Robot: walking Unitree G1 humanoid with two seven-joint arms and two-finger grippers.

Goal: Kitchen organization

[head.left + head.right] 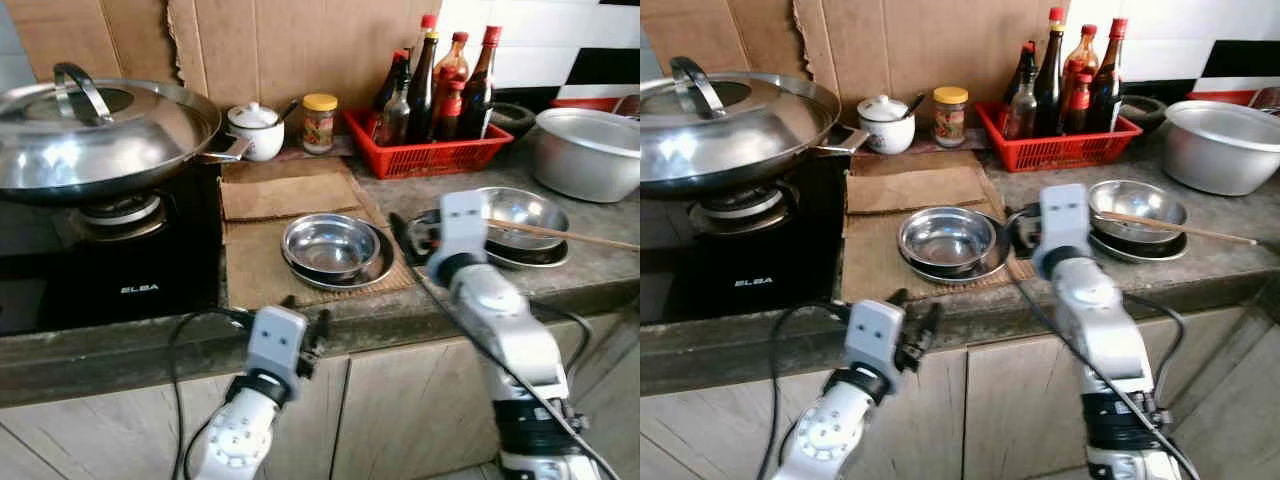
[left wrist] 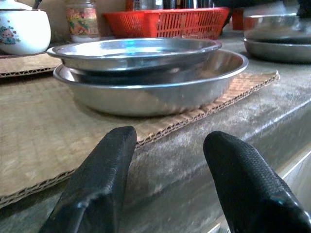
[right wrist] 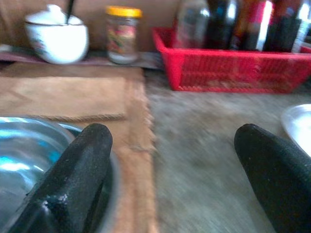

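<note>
While the stacked steel bowls (image 1: 331, 246) are sitting on a sheet of cardboard (image 1: 290, 195) at the middle of the table (image 1: 1230, 265), both arms are reaching in toward them. A smaller bowl is nesting inside a wider, shallower one, and being round the pair is offering no long axis to line up with, only a rim. The left end effector (image 2: 167, 170) is hovering at the table's front edge, just in front of the bowls, its fingers spread apart and holding nothing; the bowls are lying straight ahead of it along its fingers. The right end effector (image 3: 175, 160) is hanging over the table just to the right of the bowls, likewise wide open and empty, with one finger (image 3: 77, 170) appearing over the bowls' rim. By my judgement the right one is nearer, so a rim grasp from that side looks the likelier move. To the right of the bowls a second steel bowl (image 1: 520, 215) is resting with a chopstick (image 1: 570, 236) across it. Behind the bowls are standing a white lidded pot (image 1: 256, 128), a yellow-capped jar (image 1: 319, 122) and a red basket (image 1: 430, 155) of bottles, and to their left a lidded wok (image 1: 95, 135) is sitting on the stove (image 1: 110, 270).
</note>
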